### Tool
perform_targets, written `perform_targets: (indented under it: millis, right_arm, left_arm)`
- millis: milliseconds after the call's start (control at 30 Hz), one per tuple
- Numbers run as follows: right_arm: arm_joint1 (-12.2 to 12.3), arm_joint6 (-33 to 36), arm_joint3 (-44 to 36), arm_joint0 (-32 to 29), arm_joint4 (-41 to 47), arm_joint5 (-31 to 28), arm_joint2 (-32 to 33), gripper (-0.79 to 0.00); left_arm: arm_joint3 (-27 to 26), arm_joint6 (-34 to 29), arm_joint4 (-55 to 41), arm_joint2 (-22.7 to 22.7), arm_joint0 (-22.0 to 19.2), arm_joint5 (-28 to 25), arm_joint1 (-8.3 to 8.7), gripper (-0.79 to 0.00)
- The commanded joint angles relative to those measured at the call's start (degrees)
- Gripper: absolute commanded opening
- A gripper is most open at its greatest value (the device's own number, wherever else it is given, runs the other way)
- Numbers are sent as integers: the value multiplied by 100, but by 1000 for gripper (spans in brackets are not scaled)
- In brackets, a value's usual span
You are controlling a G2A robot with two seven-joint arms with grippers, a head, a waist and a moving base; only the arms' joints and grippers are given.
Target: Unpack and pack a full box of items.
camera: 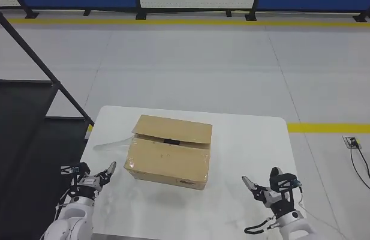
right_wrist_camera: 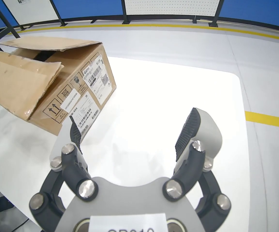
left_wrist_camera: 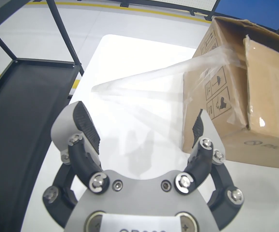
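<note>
A brown cardboard box (camera: pixel 168 157) stands in the middle of the white table (camera: pixel 244 144), its two top flaps loosely folded down with a dark gap between them. A strip of clear tape (left_wrist_camera: pixel 154 78) hangs off the box's left side and trails over the table. My left gripper (camera: pixel 96 174) is open near the table's front left, beside the box (left_wrist_camera: pixel 238 92), holding nothing. My right gripper (camera: pixel 261 179) is open at the front right, apart from the box (right_wrist_camera: pixel 57 83), its fingers (right_wrist_camera: pixel 190 129) spread over bare table.
A black metal rack (camera: pixel 23 132) with a tray shelf (left_wrist_camera: pixel 21 102) stands close against the table's left edge. The table has free room to the right of the box and along the front. Grey floor with yellow lines lies beyond.
</note>
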Motion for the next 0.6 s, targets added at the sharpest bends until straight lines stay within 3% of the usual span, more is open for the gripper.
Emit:
perform_targets:
  millis: [0, 233, 567]
  right_arm:
    - [-5, 90, 54, 134, 80, -163, -81, 0]
    - [-1, 600, 329, 562, 856, -977, -146, 0]
    - [-1, 774, 363, 638, 972, -964, -140, 0]
  left_arm:
    - [146, 63, 99, 138, -166, -27, -14, 0]
    - [511, 214, 395, 486, -500, -287, -45, 0]
    - [510, 334, 505, 544, -467, -471, -57, 0]
